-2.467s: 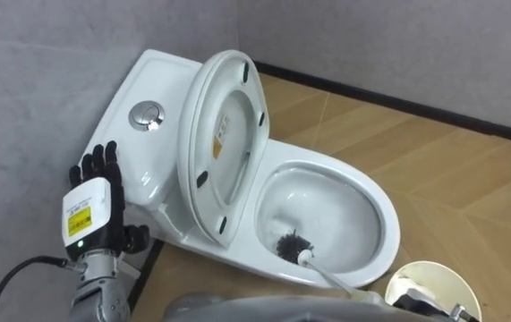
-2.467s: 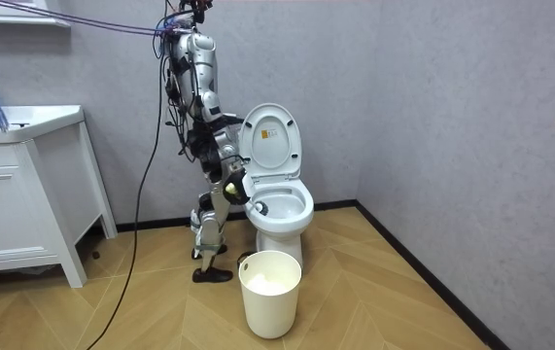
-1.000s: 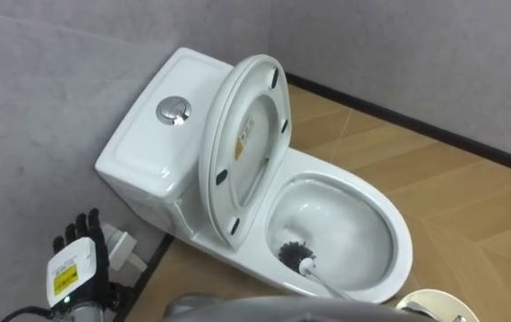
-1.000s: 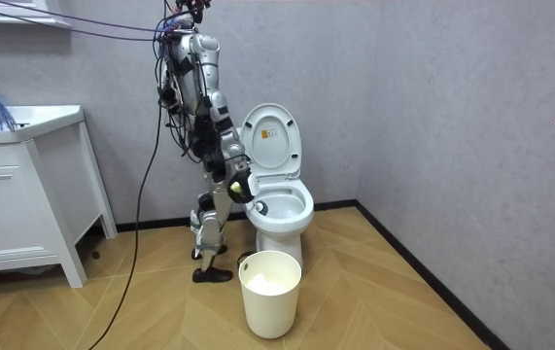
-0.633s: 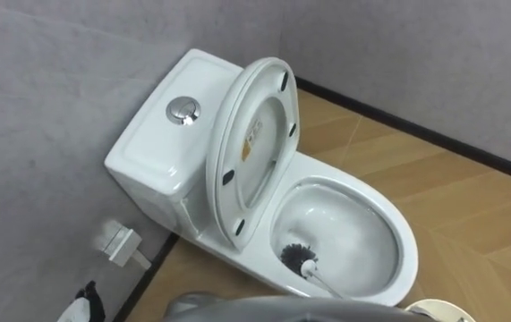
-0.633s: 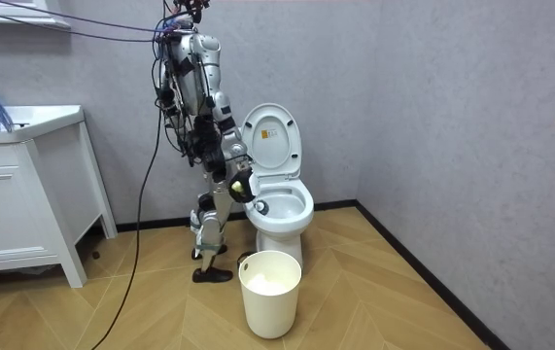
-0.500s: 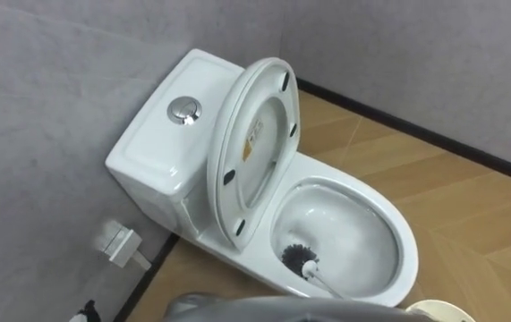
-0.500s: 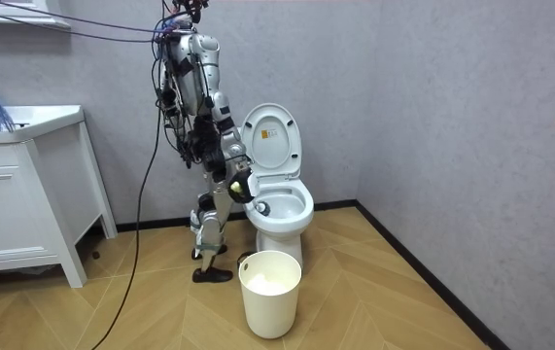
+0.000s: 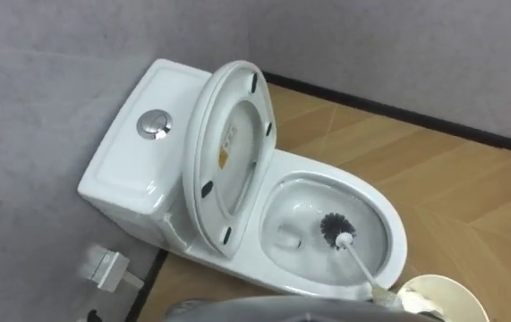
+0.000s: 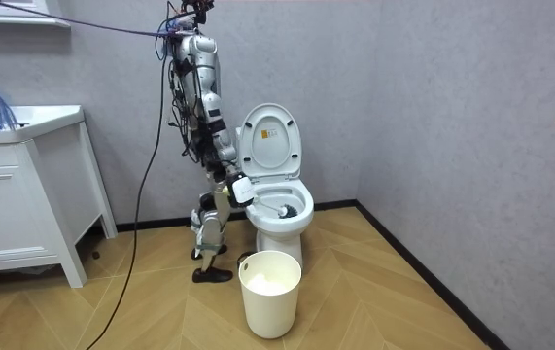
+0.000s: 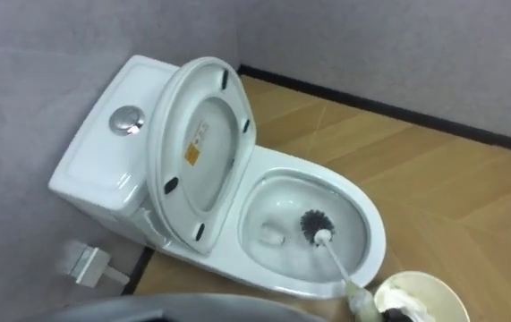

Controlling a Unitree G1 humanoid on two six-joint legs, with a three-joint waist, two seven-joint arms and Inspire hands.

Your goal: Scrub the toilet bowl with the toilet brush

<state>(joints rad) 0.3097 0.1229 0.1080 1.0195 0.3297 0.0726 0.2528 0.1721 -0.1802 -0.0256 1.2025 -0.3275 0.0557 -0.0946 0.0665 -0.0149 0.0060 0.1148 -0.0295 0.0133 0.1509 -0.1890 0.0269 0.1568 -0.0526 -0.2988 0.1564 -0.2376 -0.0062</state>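
Note:
The white toilet [image 9: 392, 234] stands in the corner with its lid and seat [image 9: 228, 152] raised against the tank [image 9: 130, 170]. A black-bristled toilet brush [image 9: 333, 227] is down in the bowl, on its right side, and its white handle slants to the lower right. In the room view my right hand [image 10: 241, 189] is beside the bowl, shut on that handle. A dark sliver of my left hand [image 9: 89, 316] sits at the bottom edge, low beside the tank. I stand at the toilet's side, on the room view's left.
A cream waste bin [image 9: 438, 297] stands on the wood floor just in front of the bowl. A small white wall fitting [image 9: 103, 266] sits low by the tank. A white vanity [image 10: 24, 194] is on the room view's left.
The brush head has swept from the bowl's near edge to its right side. My left hand has dropped from beside the tank to the bottom edge. The head camera has shifted.

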